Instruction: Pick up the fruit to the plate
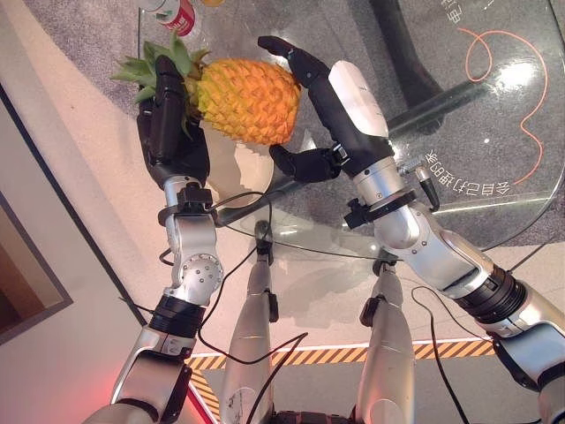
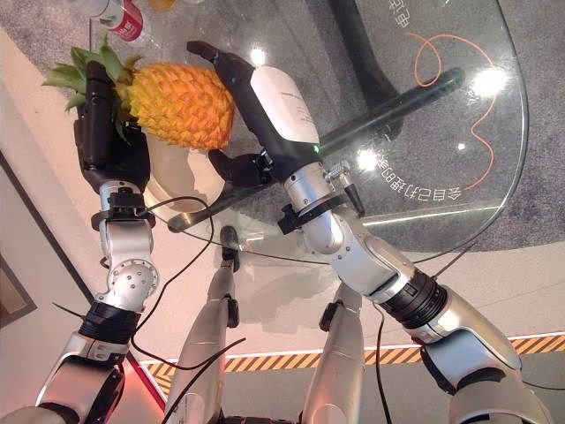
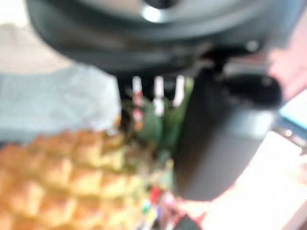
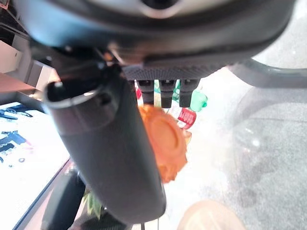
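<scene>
While I look down through the head camera, I see the pineapple (image 1: 247, 100) held up in the air by my left hand, above the glass table (image 1: 477, 177). It lies on its side, with the green leaves (image 1: 154, 66) pointing to my left. My left hand (image 1: 168, 124) is at the leafy end. Its fingers are curled round the leaves there, gripping them. My right hand (image 1: 331, 97) is at the other end, the round orange bottom. Its fingers reach long and straight over the top of the fruit, and its thumb (image 1: 296, 163) bends in below, but only my left hand holds the fruit. Under the pineapple I see a pale plate (image 1: 231, 172) on the glass. The fruit is above it and not touching it. Past the leaves stands a bottle with a red label (image 1: 174, 15).
</scene>
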Available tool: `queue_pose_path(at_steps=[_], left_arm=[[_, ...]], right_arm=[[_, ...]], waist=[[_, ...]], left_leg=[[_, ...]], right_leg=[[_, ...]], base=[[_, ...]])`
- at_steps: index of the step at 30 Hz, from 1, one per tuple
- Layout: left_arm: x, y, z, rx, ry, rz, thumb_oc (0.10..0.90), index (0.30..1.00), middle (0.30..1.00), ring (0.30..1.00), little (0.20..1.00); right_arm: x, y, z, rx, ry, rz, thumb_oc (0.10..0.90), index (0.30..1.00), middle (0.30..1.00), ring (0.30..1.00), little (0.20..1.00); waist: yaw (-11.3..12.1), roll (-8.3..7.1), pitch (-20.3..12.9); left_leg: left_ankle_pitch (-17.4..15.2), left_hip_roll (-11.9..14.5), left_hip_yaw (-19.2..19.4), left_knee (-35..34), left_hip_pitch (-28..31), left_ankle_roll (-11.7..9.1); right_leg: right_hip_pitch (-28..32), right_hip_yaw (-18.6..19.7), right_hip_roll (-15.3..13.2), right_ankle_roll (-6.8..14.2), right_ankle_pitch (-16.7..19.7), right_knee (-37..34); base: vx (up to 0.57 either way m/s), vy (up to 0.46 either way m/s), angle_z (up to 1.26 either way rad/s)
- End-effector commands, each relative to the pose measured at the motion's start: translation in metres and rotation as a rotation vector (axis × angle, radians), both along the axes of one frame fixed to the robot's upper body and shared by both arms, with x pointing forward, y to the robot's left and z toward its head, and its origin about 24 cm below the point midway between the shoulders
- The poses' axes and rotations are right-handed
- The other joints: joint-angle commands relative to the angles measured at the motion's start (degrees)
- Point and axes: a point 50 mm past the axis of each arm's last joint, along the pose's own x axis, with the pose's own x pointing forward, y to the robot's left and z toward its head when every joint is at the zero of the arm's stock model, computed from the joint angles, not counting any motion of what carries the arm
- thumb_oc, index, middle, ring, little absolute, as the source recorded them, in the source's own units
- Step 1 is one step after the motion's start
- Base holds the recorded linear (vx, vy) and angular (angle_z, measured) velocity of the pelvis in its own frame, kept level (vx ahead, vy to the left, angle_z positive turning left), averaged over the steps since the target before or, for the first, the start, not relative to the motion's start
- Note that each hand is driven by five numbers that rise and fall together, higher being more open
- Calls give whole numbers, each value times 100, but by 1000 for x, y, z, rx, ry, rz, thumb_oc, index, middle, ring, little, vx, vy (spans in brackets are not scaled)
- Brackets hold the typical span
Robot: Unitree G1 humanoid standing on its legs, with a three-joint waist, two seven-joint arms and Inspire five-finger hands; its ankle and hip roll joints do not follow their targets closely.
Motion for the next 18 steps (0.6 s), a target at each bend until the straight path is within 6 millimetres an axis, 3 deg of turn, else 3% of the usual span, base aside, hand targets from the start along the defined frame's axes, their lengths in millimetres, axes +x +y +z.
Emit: queue_pose_path(at_steps=[1,10,18], left_arm=[[-31,8,65,-18,-357,137,100,300,300,300,200],[-37,18,64,-79,-303,286,100,300,300,300,200],[-40,23,64,-31,-304,392,100,300,300,300,200]], right_arm=[[-24,5,46,134,-252,89,800,900,900,900,900],[-21,2,43,167,-252,51,800,900,900,900,900],[-16,-6,39,209,-225,23,800,900,900,900,900]], waist=[[132,21,-136],[144,-30,-136],[112,-60,-136]], left_leg=[[-202,-4,-31,63,138,-18],[-182,44,-50,57,139,-47],[-162,79,-14,7,204,-71]], right_leg=[[127,-442,-147,50,19,335],[128,-455,-98,23,-59,422],[161,-428,-62,9,-83,423]], base=[[1,-28,4],[-3,-2,0],[0,0,0]])
